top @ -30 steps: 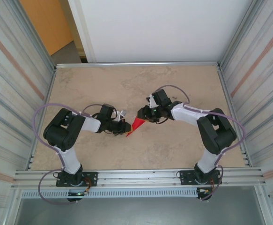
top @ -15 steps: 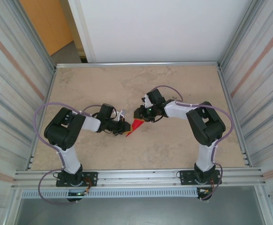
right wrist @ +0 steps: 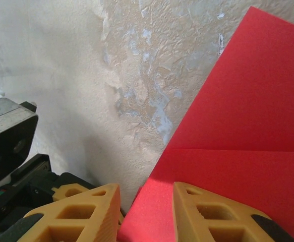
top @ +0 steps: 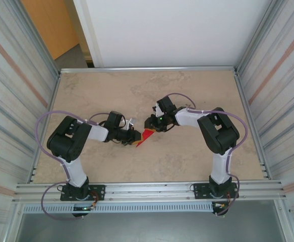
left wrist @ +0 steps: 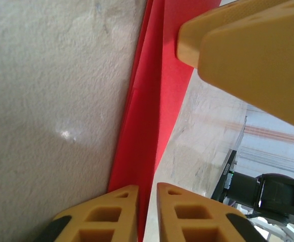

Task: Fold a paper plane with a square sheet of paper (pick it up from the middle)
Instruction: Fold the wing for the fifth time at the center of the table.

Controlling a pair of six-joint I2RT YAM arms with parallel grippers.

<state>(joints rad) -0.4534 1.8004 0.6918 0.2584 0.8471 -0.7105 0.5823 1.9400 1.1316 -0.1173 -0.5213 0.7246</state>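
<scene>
Thin bright red sheet of paper (top: 147,135), partly folded: from the top camera it reads as a small pointed wedge, tip toward the near edge. It lies near the middle of the beige, mottled stone-look worktop (top: 187,161), between the two grippers.

Right wrist view: paper (right wrist: 247,101) is folded, not flat on the worktop. One straight crease runs across it, and a slanting edge rises to the upper right.

Left wrist view: paper (left wrist: 159,91) shows as a long narrow band with stacked edges on its left side.

Left gripper (top: 135,136) sits at the wedge's left side, arm low over the worktop. Its yellow fingers (left wrist: 101,217) are almost together, with a slim gap between them and the paper's edge running into it. Cannot tell whether they pinch it.

Right gripper (top: 150,122) is at the wedge's far upper corner. Its yellow fingers (right wrist: 81,212) stand clearly apart, jaws partly open, with red paper lying in the gap; nothing is clamped. One of them shows above the paper in the left wrist view.

Surroundings: striped walls (top: 10,91) on both sides, white panel (top: 172,30) behind.
</scene>
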